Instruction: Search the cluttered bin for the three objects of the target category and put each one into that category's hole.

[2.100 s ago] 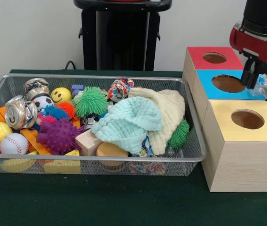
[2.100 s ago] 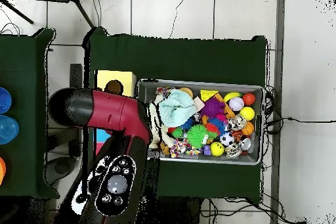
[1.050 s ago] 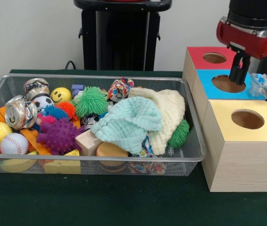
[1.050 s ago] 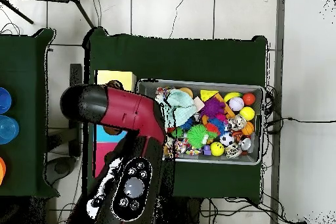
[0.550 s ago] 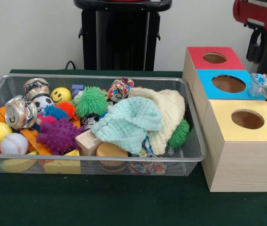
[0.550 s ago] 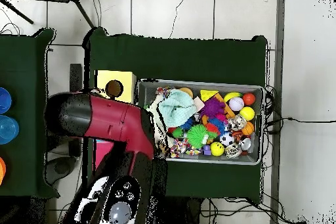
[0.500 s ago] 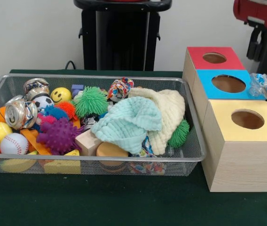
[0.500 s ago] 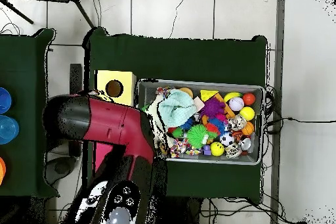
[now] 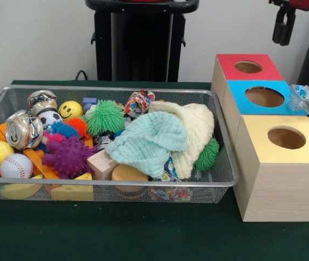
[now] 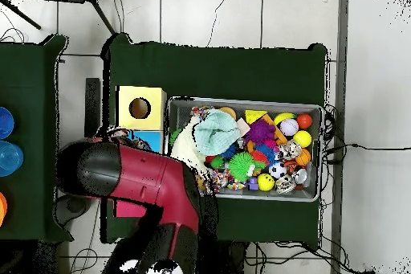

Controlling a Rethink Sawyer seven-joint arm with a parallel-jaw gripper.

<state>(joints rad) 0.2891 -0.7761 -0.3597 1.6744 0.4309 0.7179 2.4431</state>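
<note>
A crumpled clear-and-blue plastic wrapper (image 9: 305, 99) lies on the right edge of the blue box (image 9: 263, 97), beside its hole rather than in it. The red box (image 9: 247, 66) stands behind the blue one and the yellow box (image 9: 285, 137) in front. My gripper (image 9: 283, 24) hangs high above the red box's right side, closed, with nothing between its fingers. The wire bin (image 9: 105, 185) holds two crushed cans (image 9: 24, 129), a mint cloth (image 9: 149, 142), a cream cloth (image 9: 195, 128) and several balls. In the overhead view the red arm (image 10: 132, 176) hides the gripper and most of the boxes.
The overhead view shows the yellow box (image 10: 140, 108), a strip of the blue box (image 10: 152, 138) and the bin (image 10: 245, 102). A purple spiky ball (image 9: 67, 156), a green fuzzy ball (image 9: 105, 116) and wooden blocks (image 9: 103, 163) crowd the bin. A black stand (image 9: 141, 41) rises behind it.
The plastic wrapper stayed on the blue box's right edge. The gripper rose away from the boxes toward the top of the front view.
</note>
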